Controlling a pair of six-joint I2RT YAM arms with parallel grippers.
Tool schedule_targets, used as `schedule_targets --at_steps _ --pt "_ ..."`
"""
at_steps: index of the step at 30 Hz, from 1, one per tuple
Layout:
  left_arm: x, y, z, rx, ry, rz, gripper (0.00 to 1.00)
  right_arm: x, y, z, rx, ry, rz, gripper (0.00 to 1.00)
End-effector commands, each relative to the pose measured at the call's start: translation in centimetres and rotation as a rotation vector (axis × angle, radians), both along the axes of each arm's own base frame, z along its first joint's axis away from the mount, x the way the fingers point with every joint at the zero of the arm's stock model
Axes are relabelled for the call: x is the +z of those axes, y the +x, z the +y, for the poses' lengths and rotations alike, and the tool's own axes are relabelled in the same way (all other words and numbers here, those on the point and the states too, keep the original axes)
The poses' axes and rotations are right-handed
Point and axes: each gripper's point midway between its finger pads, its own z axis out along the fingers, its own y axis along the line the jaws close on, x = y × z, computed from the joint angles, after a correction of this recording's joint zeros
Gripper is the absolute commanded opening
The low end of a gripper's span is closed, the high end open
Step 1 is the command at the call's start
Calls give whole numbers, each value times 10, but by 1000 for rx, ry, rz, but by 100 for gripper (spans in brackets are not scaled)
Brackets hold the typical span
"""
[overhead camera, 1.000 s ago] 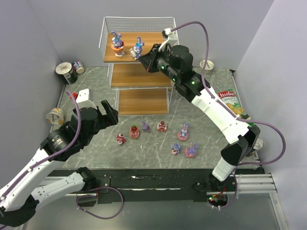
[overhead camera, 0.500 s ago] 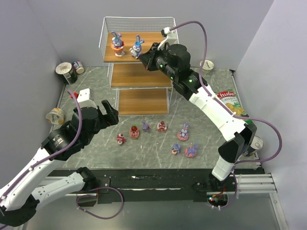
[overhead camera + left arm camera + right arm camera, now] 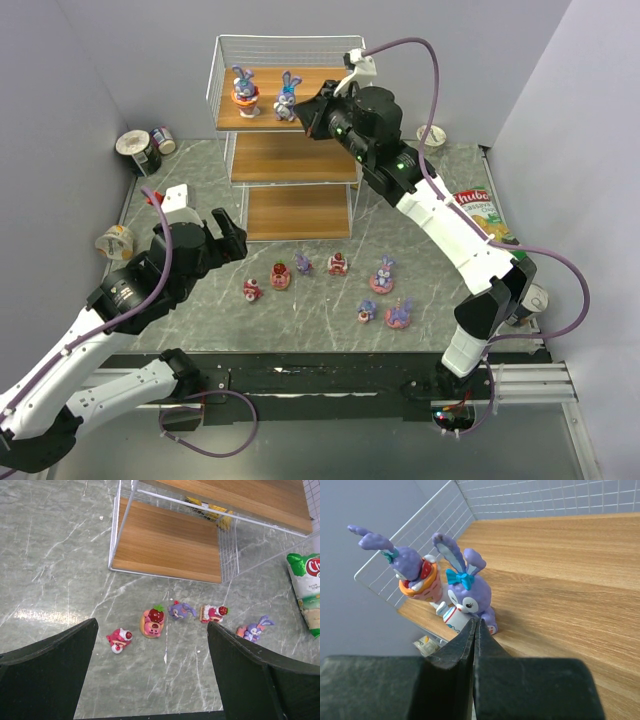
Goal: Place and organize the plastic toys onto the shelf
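Note:
The shelf [image 3: 225, 115] stands at the back. Two purple bunnies [image 3: 244, 90] [image 3: 287, 97] stand on its top board. My right gripper [image 3: 306, 110] is shut and empty, its tip right by the second bunny [image 3: 467, 592]. In the right wrist view the closed tips [image 3: 476, 622] sit at that bunny's base, with the first bunny [image 3: 412, 572] to its left. Several toys lie on the table in front of the shelf: pink ones [image 3: 252, 290] [image 3: 280, 275] [image 3: 339, 264] and purple ones [image 3: 303, 263] [image 3: 383, 275] [image 3: 399, 315]. My left gripper [image 3: 232, 240] is open and empty above the pink toys [image 3: 120, 639] [image 3: 153, 622].
A green-red chip bag [image 3: 483, 215] lies at the right and shows in the left wrist view [image 3: 305, 590]. Cans [image 3: 140, 148] and a cup [image 3: 115, 242] sit at the left wall. Another cup [image 3: 432, 135] is behind the right arm.
My right wrist has risen a little and stays by the second bunny on the top board. The left arm has barely moved.

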Motion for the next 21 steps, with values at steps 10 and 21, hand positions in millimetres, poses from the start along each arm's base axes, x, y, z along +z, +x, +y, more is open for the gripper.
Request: schedule_targets --at_steps 10,21 --pt "6 4 -6 -14 -29 -21 96 24 -20 -18 4 35 -71 0" --pt "-2 8 -22 -69 -39 -3 96 18 -75 -51 16 4 -78 25"
